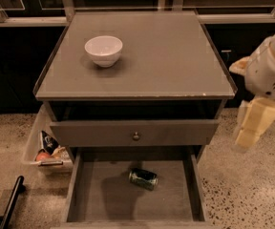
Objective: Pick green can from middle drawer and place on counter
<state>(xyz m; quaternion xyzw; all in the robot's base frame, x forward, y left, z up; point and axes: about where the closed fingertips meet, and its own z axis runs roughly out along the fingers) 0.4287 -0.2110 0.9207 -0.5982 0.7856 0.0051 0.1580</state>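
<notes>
As the camera looks down from above and in front, a grey cabinet fills the middle of the view. Its flat top, the counter (166,56), holds a white bowl (103,50) left of its centre; pale chips show on the front edge at the right. Below the counter is a dark gap, then a grey drawer front (94,133) with a small round knob (136,136) at its centre.

Beneath that front, the middle drawer (99,199) is pulled out towards the camera. The green can (143,178) lies on its side on the drawer floor, slightly right of centre and nearer the back than the front, apart from both side walls.

The gripper (252,128) hangs at the right edge of the view, pale yellow below a white arm housing (271,68). It is beside the cabinet's right front corner, above the speckled floor (242,190), and well apart from the can. The claw is spread.

On the cabinet's left, a pale bin (32,144) holds snack packets (49,149).
</notes>
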